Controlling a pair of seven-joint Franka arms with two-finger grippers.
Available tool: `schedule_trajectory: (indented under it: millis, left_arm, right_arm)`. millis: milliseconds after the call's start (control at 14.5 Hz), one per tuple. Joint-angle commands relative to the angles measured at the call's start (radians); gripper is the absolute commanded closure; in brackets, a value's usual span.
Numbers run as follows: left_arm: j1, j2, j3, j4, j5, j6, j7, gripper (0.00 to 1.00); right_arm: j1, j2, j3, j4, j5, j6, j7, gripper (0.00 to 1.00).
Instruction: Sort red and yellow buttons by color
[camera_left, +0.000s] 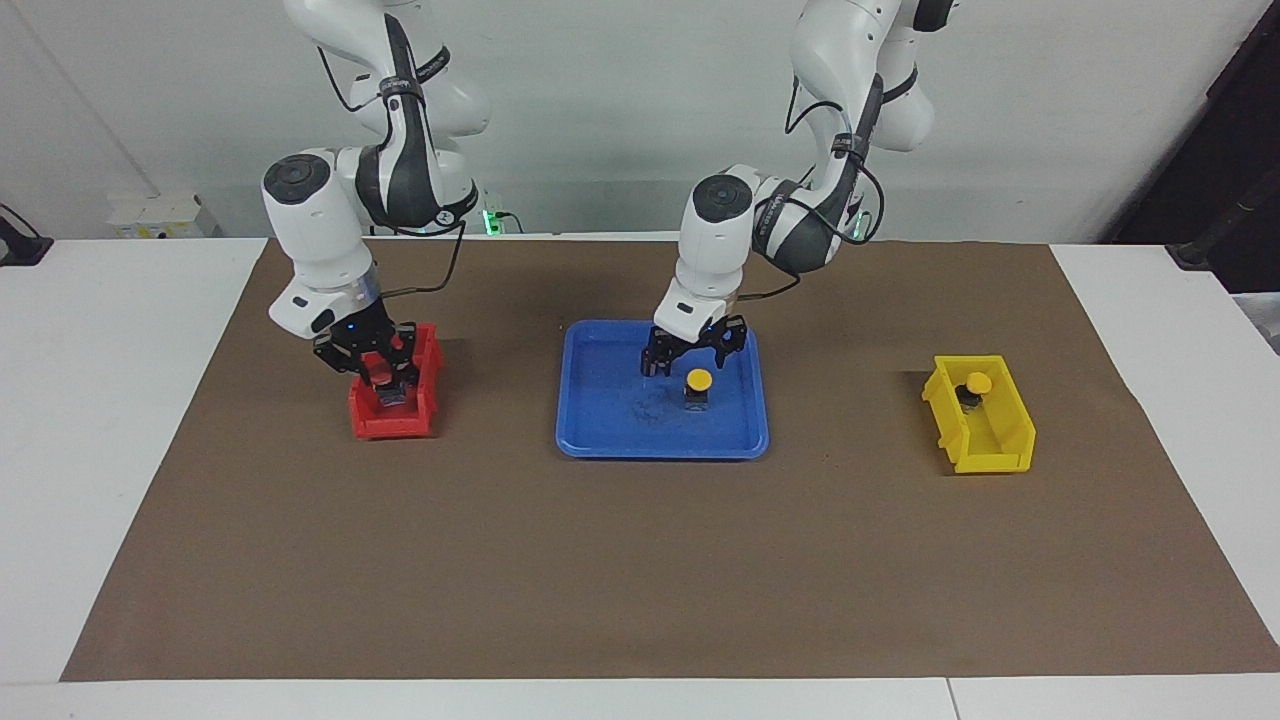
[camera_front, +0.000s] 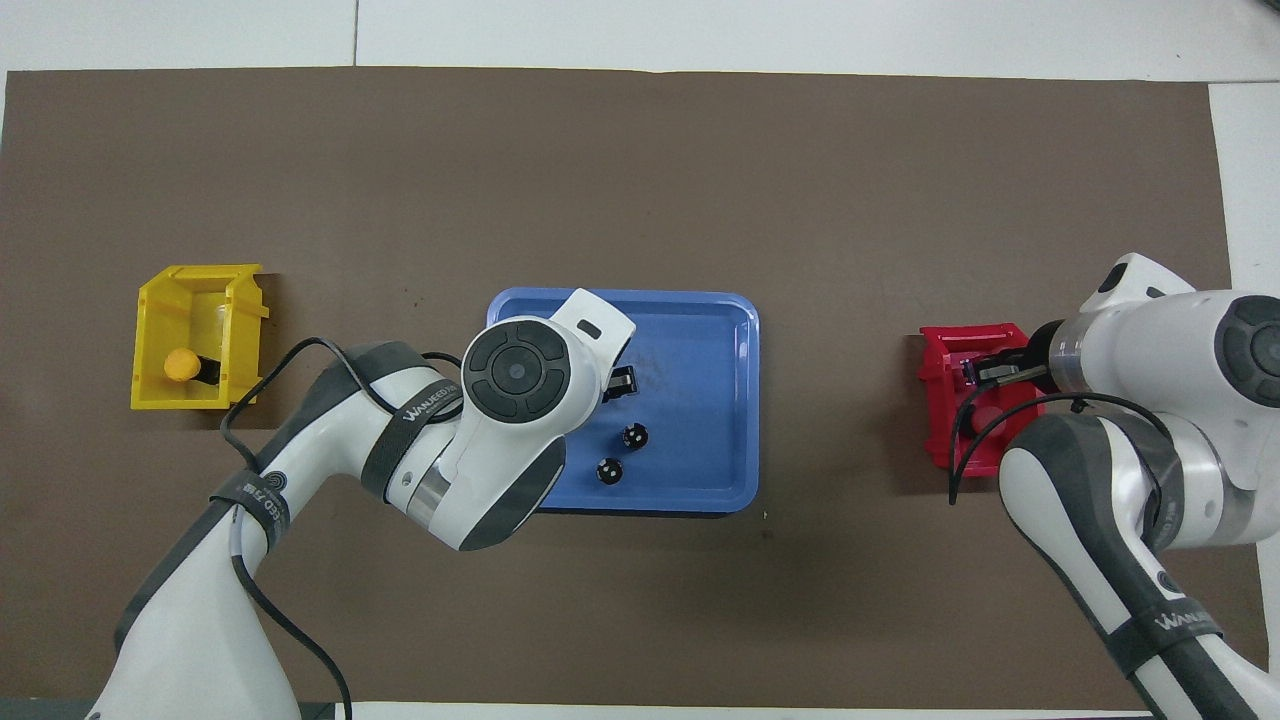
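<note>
Buttons, red and yellow, four in all, each a coloured round cap on a dark base. One yellow button (camera_left: 698, 386) stands in the blue tray (camera_left: 600, 435) at the middle of the worktop (camera_left: 640, 560), which is covered by a brown mat. A second yellow button (camera_left: 976, 386) sits in the yellow bin (camera_left: 985, 445) toward the left arm's end. The red bin (camera_left: 390, 422) toward the right arm's end contains red button parts, partly hidden. Left tool (camera_left: 690, 352): hovers over the tray, just above the yellow button there, fingers spread, holding nothing. Right tool (camera_left: 380, 368): lowered into the red bin, clenched on a red button (camera_left: 385, 372). Two small black cylinders (camera_front: 634, 436) without caps stand in the tray, nearer to the robots than the yellow button; in the facing view the left tool hides them.
</note>
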Motion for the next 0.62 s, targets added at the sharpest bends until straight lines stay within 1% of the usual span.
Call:
schedule_trajectory:
  millis: [0,138,206,275,344,413,482,550]
  left_arm:
    - [0.006,-0.007,0.015,-0.018,0.001,0.041,-0.005,0.29]
    - [0.017,-0.005,0.017,-0.013,0.001,0.052,-0.005,0.29]
    - [0.015,-0.005,0.017,-0.015,0.001,0.055,-0.005,0.33]
    - [0.015,-0.004,0.017,-0.013,0.001,0.055,-0.010,0.42]
    - [0.014,0.027,0.017,-0.003,0.004,0.058,-0.030,0.43]
    - [0.011,0.064,0.017,0.025,0.012,0.070,-0.054,0.45]
    - [0.009,0.070,0.017,0.031,0.016,0.066,-0.068,0.87]
    - [0.009,0.070,0.017,0.031,0.018,0.066,-0.070,0.98]
  right_arm:
    - [-0.009,-0.002,0.010,-0.043,0.019,0.057,-0.016,0.67]
    - [-0.009,0.004,0.010,-0.043,0.019,0.064,-0.018,0.65]
    - [-0.008,0.010,0.010,-0.043,0.019,0.068,-0.016,0.59]
    - [-0.005,0.010,0.010,-0.043,0.019,0.071,-0.012,0.46]
    - [-0.006,0.012,0.010,-0.039,0.019,0.070,-0.012,0.27]
    - [-0.009,0.013,0.010,-0.026,0.019,0.058,-0.015,0.21]
    - [-0.011,0.021,0.009,0.010,0.019,0.024,-0.019,0.20]
    - [-0.017,0.029,0.009,0.061,0.017,-0.049,-0.021,0.19]
